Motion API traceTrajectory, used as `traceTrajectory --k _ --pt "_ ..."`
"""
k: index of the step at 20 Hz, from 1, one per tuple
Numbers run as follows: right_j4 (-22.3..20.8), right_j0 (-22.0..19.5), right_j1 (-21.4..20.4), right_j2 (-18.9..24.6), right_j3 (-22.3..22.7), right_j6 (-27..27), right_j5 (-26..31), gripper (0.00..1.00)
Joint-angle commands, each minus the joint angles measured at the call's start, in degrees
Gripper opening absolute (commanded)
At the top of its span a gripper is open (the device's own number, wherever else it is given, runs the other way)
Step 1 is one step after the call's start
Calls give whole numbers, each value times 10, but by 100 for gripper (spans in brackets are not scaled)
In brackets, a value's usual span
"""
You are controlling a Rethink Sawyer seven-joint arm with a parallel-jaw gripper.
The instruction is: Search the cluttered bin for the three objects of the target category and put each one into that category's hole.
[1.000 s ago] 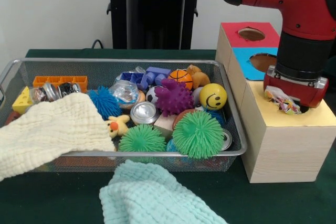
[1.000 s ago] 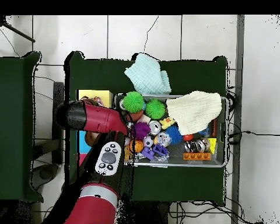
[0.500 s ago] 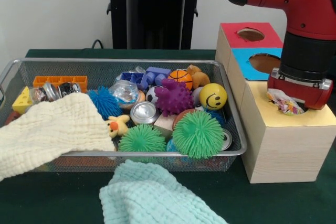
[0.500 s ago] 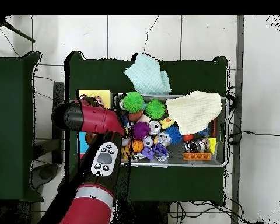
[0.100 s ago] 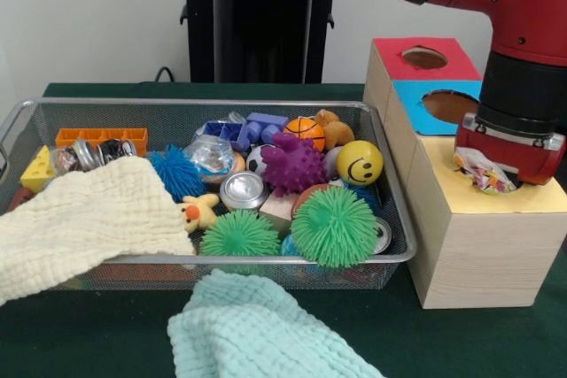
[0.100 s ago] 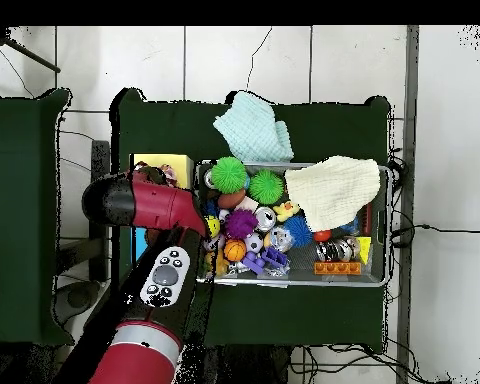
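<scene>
Your end effector [image 5: 485, 174] sits over the yellow hole of the wooden box [image 5: 469, 245], a crinkly multicoloured wrapper [image 5: 480, 171] at its tip; whether it pinches it, you cannot tell. Beside it, the wire bin [image 5: 177, 112] is crowded with toys.

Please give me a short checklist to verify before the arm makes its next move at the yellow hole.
1. Crinkly multicoloured wrapper is over the yellow hole: ok.
2. Wrapper fully dropped inside: not ok, it sticks up at the rim.
3. Gripper open or shut: cannot tell, the wrist hides it.
4. Blue hole and red hole unobstructed: ok.
5. Wire bin holds more toys to search: ok.
6. Cream cloth covers part of the bin: not ok, it may hide targets.
</scene>
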Motion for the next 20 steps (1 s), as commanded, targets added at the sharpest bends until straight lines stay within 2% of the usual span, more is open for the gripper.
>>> traceTrajectory --k 1,9,15,17,20 --pt "-3 -15 118 84 50 87 63 0" --pt "1 -42 97 120 92 79 12 0" --pt "1 -39 77 111 99 87 41 0" --pt "10 -51 64 125 113 86 53 0" --pt "3 -46 53 116 119 88 46 0"
